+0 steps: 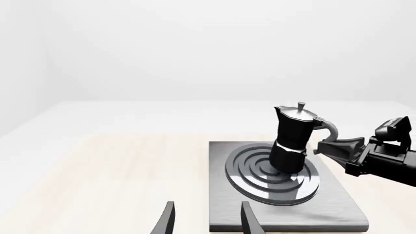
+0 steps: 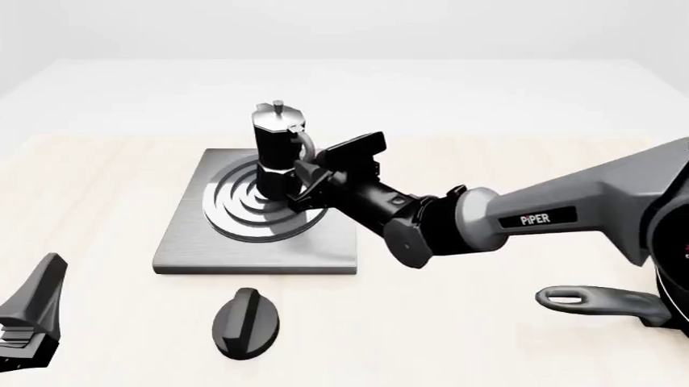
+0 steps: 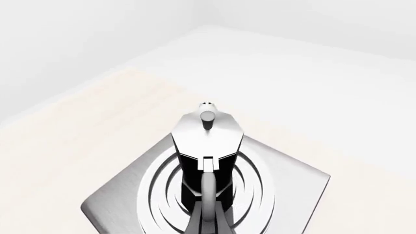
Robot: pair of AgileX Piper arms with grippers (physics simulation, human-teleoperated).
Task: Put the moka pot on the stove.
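The moka pot [image 2: 277,150] is sitting upright on the stove [image 2: 258,214], right on the ring burner, and the right pincer [image 2: 308,176] is at the pot's handle side, though I can't tell if it's clamped or loose. In front of the stove there's a black oval knob [image 2: 247,322] on the table [image 2: 453,322]. The left pincer [image 2: 27,322] pokes in well off from the stove, and a pan handle [image 2: 598,301] shows far on the other side.
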